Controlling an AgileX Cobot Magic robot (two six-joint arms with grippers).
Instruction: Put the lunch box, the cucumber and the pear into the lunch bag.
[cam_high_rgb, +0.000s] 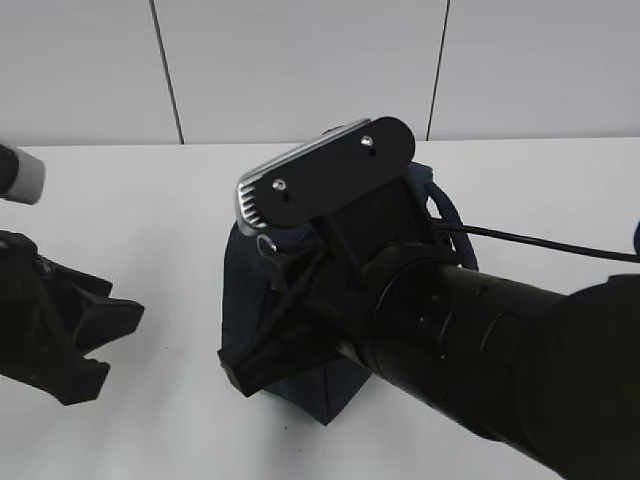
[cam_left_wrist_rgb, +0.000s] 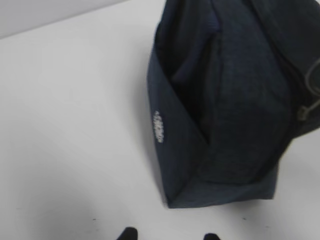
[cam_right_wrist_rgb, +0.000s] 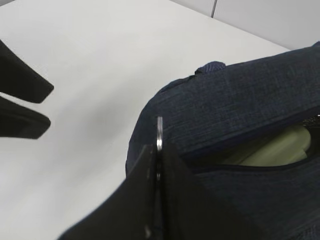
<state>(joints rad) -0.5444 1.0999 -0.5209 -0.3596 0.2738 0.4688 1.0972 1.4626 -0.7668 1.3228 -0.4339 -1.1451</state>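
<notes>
The dark navy lunch bag (cam_high_rgb: 250, 300) stands mid-table, mostly hidden behind my right arm. My right gripper (cam_right_wrist_rgb: 159, 150) is shut on the bag's metal ring pull (cam_right_wrist_rgb: 159, 131), above the zipper slit. Through the slit a pale sage-green lid of the lunch box (cam_right_wrist_rgb: 280, 147) shows inside the bag (cam_right_wrist_rgb: 240, 100). My left gripper (cam_high_rgb: 95, 340) is open and empty above the table to the left of the bag; in the left wrist view only its two fingertips (cam_left_wrist_rgb: 126, 233) show, short of the bag's corner (cam_left_wrist_rgb: 220, 125). The cucumber and the pear are not in view.
The white table (cam_high_rgb: 150, 220) runs back to a pale panelled wall (cam_high_rgb: 300, 60). A black cable (cam_high_rgb: 540, 242) crosses the table at the right. The right arm's camera mount (cam_high_rgb: 330, 175) hangs over the bag top.
</notes>
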